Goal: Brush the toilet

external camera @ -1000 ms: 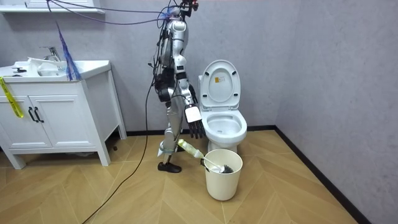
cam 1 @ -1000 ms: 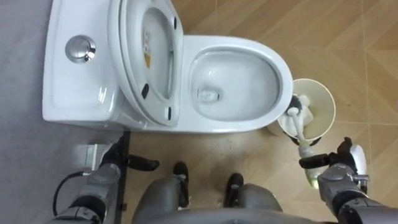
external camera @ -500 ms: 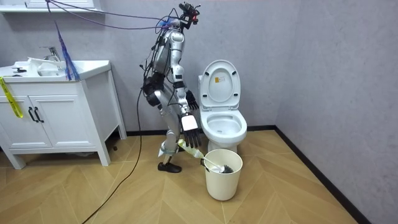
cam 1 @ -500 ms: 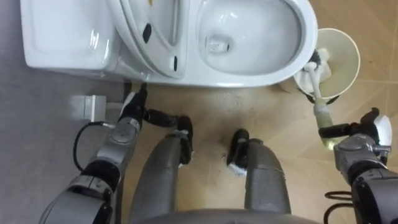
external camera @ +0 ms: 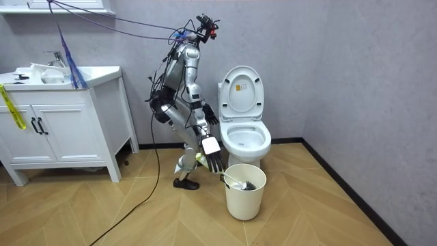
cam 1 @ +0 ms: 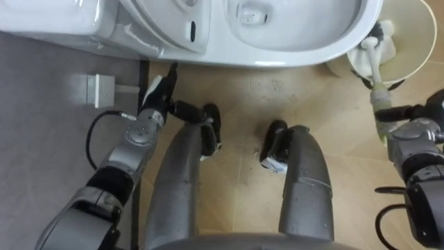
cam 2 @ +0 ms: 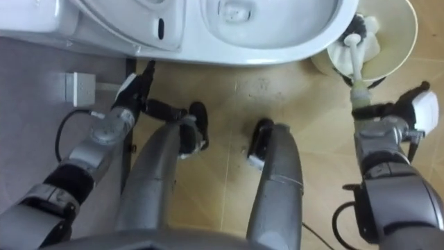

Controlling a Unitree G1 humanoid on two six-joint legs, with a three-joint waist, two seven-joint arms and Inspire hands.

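1. Pickup looks to be the step in hand. The toilet brush (cam 2: 355,64) stands head down in a cream bin (cam 2: 401,43) just beside the front of the toilet bowl (cam 2: 277,50), with its yellow-green handle (cam 2: 360,97) leaning out toward the robot.
2. The robot bends low at the bowl's side. Its right hand (cam 2: 397,119) is stretched out straight at the handle, one dark fingertip touching or just beside it, and grasps nothing.
3. The left hand (cam 2: 130,94) hangs open and empty near the toilet's base.
4. A closing hand that meets the handle off-centre could push it aside, so the brush rolls along the rim out of reach.
5. The bin looks light, so a slanted pull could tip it.
6. The deep bend leaves little margin for balance while reaching sideways.
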